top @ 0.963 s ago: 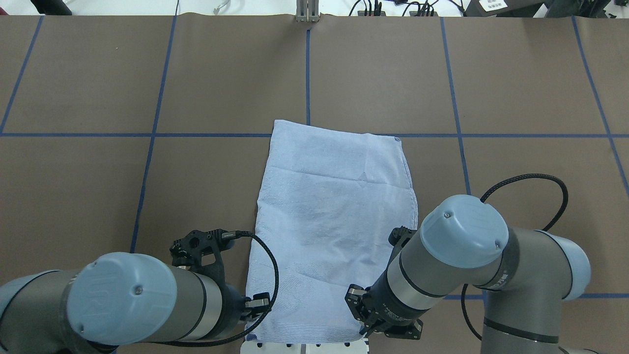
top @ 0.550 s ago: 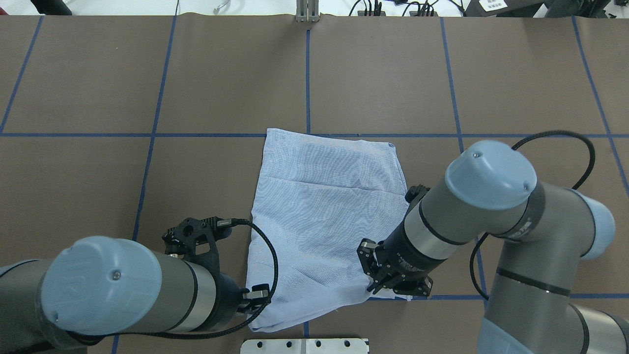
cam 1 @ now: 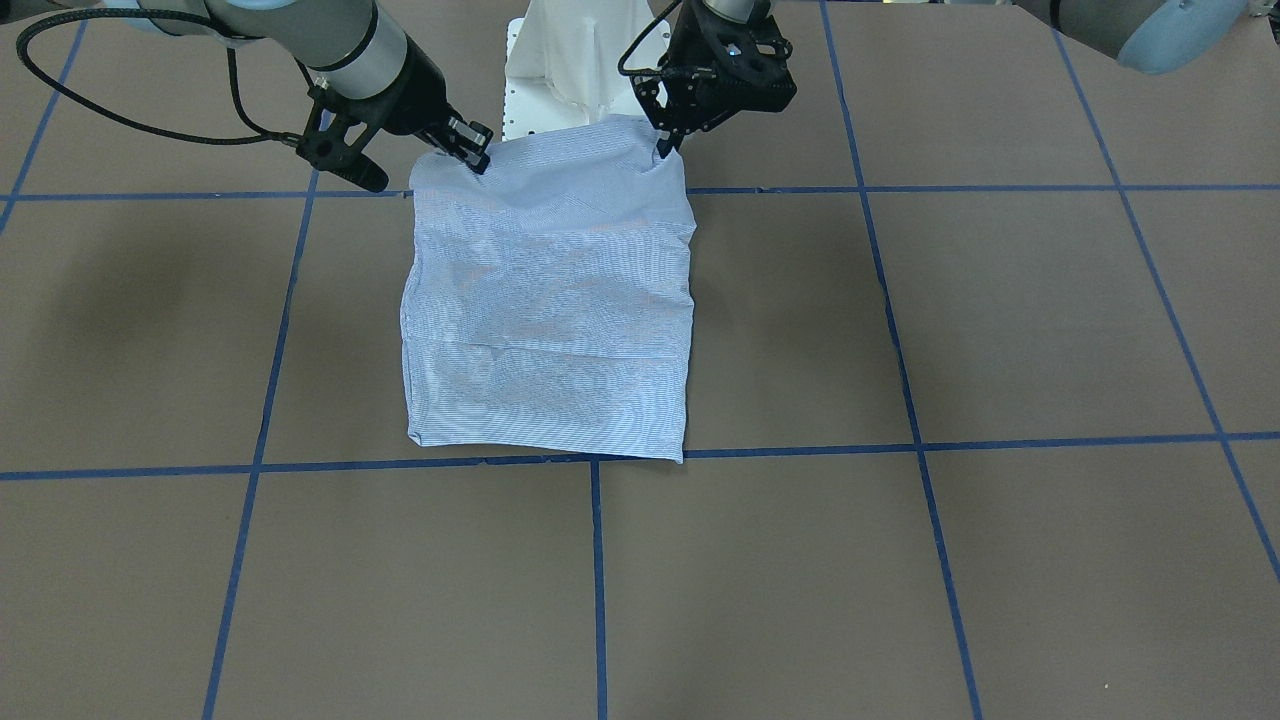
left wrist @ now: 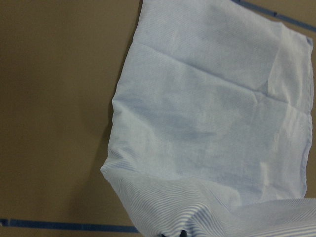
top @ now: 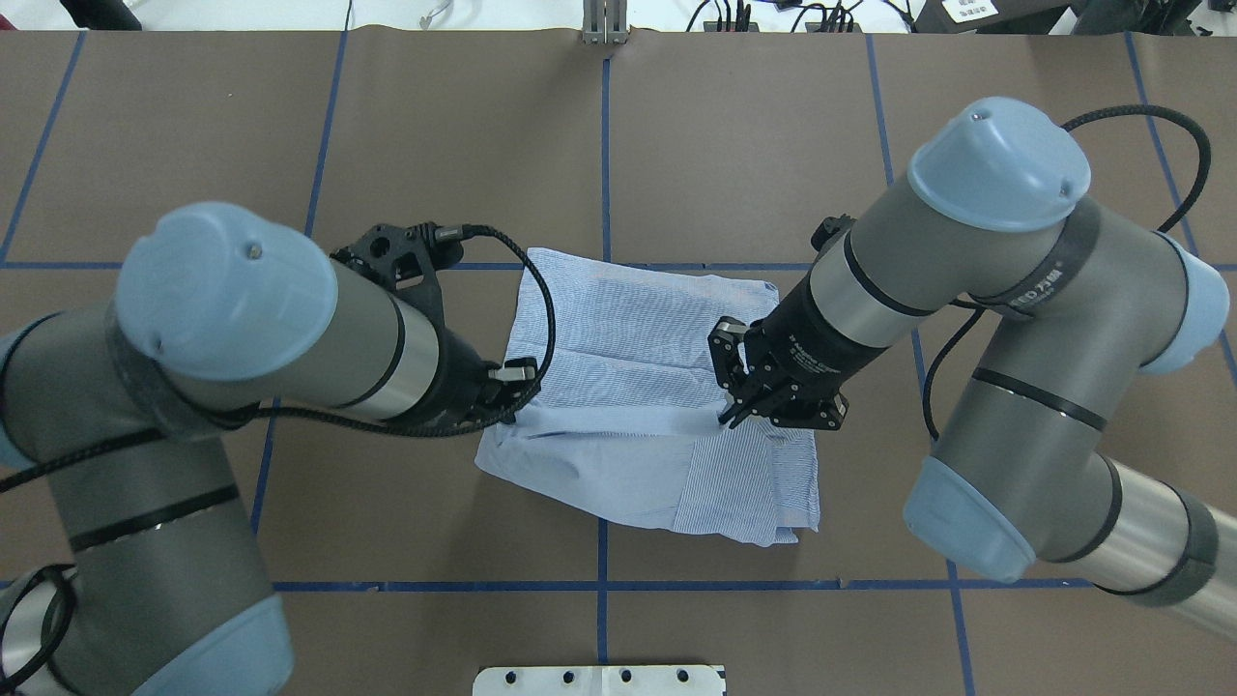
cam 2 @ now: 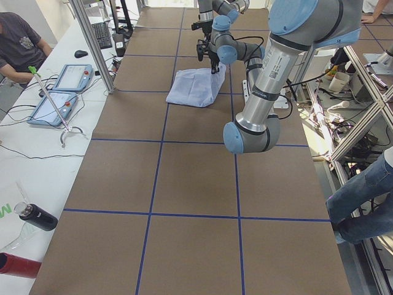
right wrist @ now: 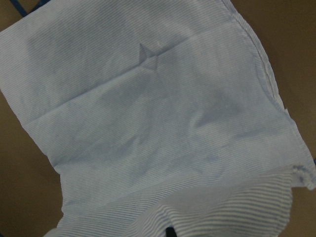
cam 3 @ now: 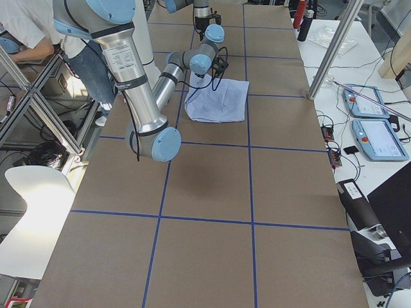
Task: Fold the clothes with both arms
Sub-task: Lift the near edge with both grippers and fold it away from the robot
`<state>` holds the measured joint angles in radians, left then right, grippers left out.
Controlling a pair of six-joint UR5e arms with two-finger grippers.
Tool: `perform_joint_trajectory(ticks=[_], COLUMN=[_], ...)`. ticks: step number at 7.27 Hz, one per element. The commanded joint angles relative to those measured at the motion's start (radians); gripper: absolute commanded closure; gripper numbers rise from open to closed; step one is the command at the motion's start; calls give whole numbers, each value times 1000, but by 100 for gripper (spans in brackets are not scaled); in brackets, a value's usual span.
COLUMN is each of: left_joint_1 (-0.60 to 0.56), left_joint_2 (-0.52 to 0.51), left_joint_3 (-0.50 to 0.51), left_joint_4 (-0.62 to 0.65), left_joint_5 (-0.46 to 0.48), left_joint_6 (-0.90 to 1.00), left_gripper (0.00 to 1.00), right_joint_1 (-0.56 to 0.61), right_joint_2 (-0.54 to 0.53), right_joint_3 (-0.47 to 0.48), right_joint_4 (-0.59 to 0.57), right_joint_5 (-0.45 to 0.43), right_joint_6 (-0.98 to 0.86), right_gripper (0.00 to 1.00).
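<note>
The clothes are one light blue-and-white striped shirt (top: 628, 329), folded into a rectangle at the table's middle, also visible as the shirt (cam 1: 550, 310). My left gripper (top: 512, 385) is shut on the shirt's left near corner and holds it raised over the cloth. On the other side, the right gripper (top: 732, 414) is shut on the right near corner. In the overhead view the lifted edge hangs across the shirt's middle, with a doubled layer (top: 676, 493) below it. Both wrist views show striped fabric bunched at the fingertips, which are themselves hidden.
Blue tape lines (top: 604, 145) grid the brown table. The white pedestal plate (top: 599, 680) sits at the near edge. A side bench holds tablets (cam 2: 61, 92) and a dark bottle (cam 2: 37, 216). A person (cam 2: 18, 43) sits beside it, and another person's leg (cam 2: 362, 196) is at the right.
Both arms have swung away from the base toward the table's far side. They carried the shirt's near edge up and over, so the shirt now looks shorter and doubled.
</note>
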<state>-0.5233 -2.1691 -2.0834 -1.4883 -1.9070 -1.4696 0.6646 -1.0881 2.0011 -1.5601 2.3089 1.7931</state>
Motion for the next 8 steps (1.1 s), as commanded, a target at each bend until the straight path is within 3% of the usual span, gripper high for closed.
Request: perform_joint_trajectory(ticks=[1, 4, 6, 8], left_joint_1=[-79, -121, -132, -132], left_joint_2=[-34, -82, -132, -155], left_joint_3=[230, 454, 599, 652], left_joint_4=[-205, -400, -511, -540], left_joint_5=[-23, -21, -20, -17], left_joint_6=[32, 32, 32, 31], left_gripper=[100, 100, 100, 100], right_joint_1=[61, 98, 102, 102], right_joint_2=[92, 207, 234, 272], right_joint_3=[-176, -422, -529, -634], right_joint_4=[3, 17, 75, 156], right_joint_5=[-12, -41, -75, -78], right_joint_6=[-99, -219, -232, -225], right_gripper=[100, 100, 100, 100])
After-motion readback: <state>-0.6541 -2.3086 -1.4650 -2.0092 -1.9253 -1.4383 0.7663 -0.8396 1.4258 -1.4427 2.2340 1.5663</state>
